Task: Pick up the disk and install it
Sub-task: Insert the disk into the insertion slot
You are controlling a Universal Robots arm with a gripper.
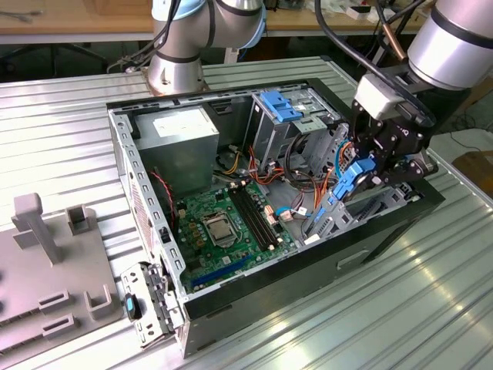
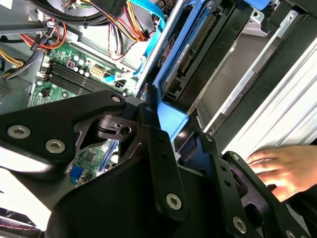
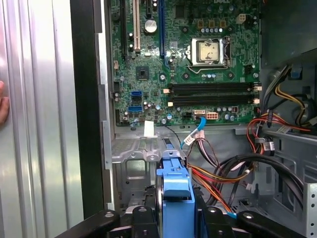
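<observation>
Blue-framed, the disk point(image 1: 341, 187) is hanging at the exterior view's right, over that end of the open case point(image 1: 254, 289). The gripper point(image 1: 362, 173) is pinching it, fingers point(image 3: 210, 223) pressing its sides. The motherboard point(image 1: 223, 223) is lying bare beside it. A hand point(image 2: 280, 168) is resting on the ribbed table point(image 1: 385, 308).

In the exterior view the claw point(image 1: 370, 171) clamps the disk point(image 1: 349, 181). The disk's dark body is hidden behind the claw's black links, leaving blue frame in sight. In the first wrist view the picture's edge cuts the disk off. Beyond the claw, a hand point(image 2: 280, 168) runs off the edge in the second wrist view. Above the claw, the arm point(image 1: 454, 38) is cropped.
</observation>
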